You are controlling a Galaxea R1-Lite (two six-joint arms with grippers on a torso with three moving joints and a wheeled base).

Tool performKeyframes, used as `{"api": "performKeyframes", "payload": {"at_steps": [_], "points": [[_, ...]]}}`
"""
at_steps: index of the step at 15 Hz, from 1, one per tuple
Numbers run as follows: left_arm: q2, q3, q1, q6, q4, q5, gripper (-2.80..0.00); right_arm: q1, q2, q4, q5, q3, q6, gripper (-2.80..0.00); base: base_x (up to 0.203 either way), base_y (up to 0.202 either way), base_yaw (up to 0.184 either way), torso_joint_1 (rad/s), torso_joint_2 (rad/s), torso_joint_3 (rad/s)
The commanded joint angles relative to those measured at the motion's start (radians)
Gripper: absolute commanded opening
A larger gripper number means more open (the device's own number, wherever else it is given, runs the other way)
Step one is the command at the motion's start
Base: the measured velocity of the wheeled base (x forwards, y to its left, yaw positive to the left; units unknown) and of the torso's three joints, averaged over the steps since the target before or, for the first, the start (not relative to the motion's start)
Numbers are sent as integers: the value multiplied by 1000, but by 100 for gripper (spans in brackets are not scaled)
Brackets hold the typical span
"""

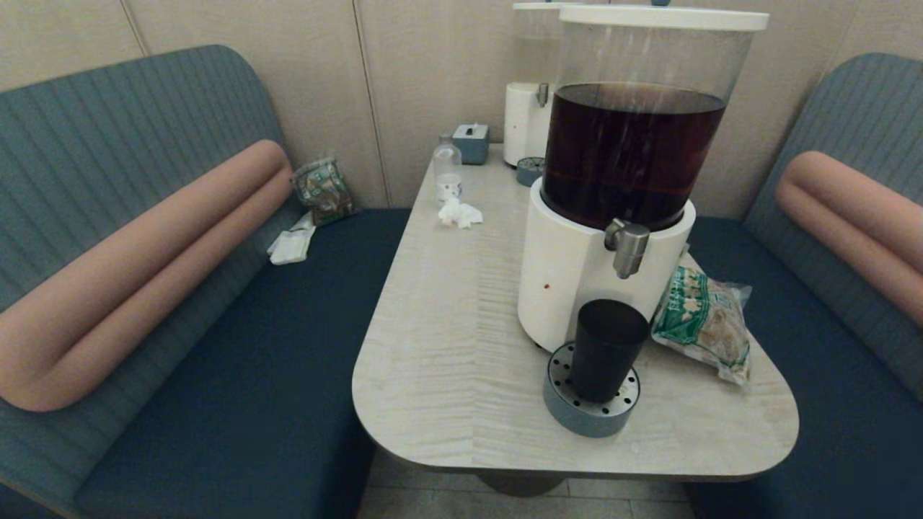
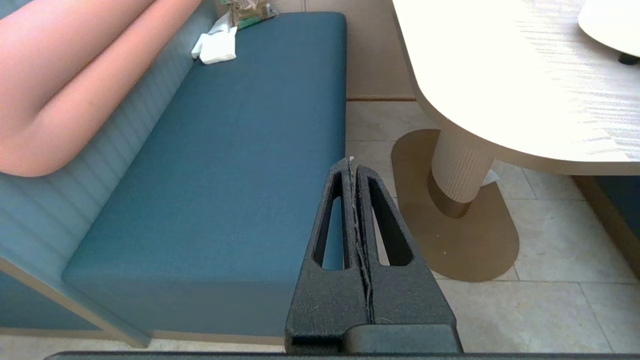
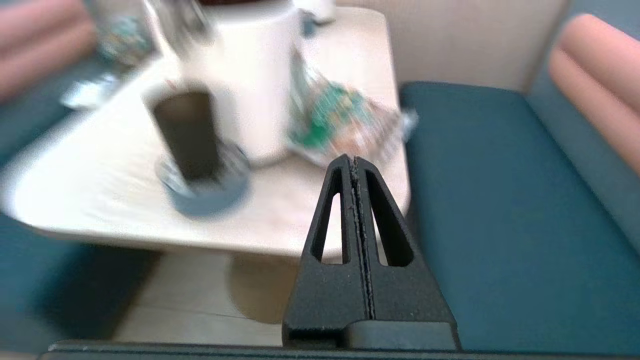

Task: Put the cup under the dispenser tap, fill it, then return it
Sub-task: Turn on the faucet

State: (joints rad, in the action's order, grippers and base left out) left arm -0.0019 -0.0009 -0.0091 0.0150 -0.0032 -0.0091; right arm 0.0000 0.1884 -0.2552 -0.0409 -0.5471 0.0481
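Cup (image 1: 607,349) placement first: the matte black tumbler stands upright on a round grey perforated drip tray (image 1: 590,417) at the near end of the pale wood surface (image 1: 447,346), directly below the dispenser tap (image 1: 627,246), a short brushed-steel spout sticking out of the white base (image 1: 570,277) of the big dispenser. Between the spout's mouth and the cup's rim there is a clear gap; the two do not touch. Above the base, the clear tank (image 1: 638,122) is roughly two-thirds full of dark brown liquid.

A green-printed snack bag (image 1: 703,321) lies just beside the base on the robot's right, close to the cup. Farther back on the surface sit a crumpled white tissue (image 1: 459,213), a small clear bottle (image 1: 448,173), a grey tissue box (image 1: 471,143) and a smaller dispenser (image 1: 530,108) with clear liquid.

Neither arm shows in the head view. The left hand (image 2: 352,162) hangs low beside the surface, over the edge of the blue bench seat (image 2: 225,165) and the tiled floor, its fingers pressed together with nothing between them. The right hand (image 3: 352,160) is also pressed together and empty, held short of the surface's near right corner, well apart from the cup, which its camera sees blurred ahead.
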Motion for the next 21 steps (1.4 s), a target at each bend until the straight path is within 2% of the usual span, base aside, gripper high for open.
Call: {"api": "performKeyframes", "payload": {"at_steps": [1,4,6,8,9,10,12,13,15,17,21], "points": [[2,0,0,0,0,0,-280,3,319,-92,-34,-273,36,-280,0,0,0,0,0,0],[2,0,0,0,0,0,-280,27,669,-327,-119,-651,104,-280,0,0,0,0,0,0],[2,1,0,0,0,0,-280,83,907,-547,-154,-917,142,-280,0,0,0,0,0,0],[2,1,0,0,0,0,-280,145,1110,-726,-129,-1136,170,-280,0,0,0,0,0,0],[1,0,0,0,0,0,-280,187,1196,-787,-78,-1209,181,-280,0,0,0,0,0,0],[2,-1,0,0,0,0,-280,235,1272,-826,11,-1263,189,-280,0,0,0,0,0,0],[2,-1,-2,0,-1,0,-280,332,1387,-853,274,-1324,198,-280,0,0,0,0,0,0],[2,-1,0,0,0,0,-280,382,1433,-851,362,-1347,200,-280,0,0,0,0,0,0],[2,1,0,0,0,0,-280,461,1476,-818,400,-1380,198,-280,0,0,0,0,0,0],[2,0,0,0,0,0,-280,525,1505,-765,401,-1383,205,-280,0,0,0,0,0,0],[2,1,0,0,0,0,-280,557,1552,-660,378,-1384,220,-280,0,0,0,0,0,0]]}}
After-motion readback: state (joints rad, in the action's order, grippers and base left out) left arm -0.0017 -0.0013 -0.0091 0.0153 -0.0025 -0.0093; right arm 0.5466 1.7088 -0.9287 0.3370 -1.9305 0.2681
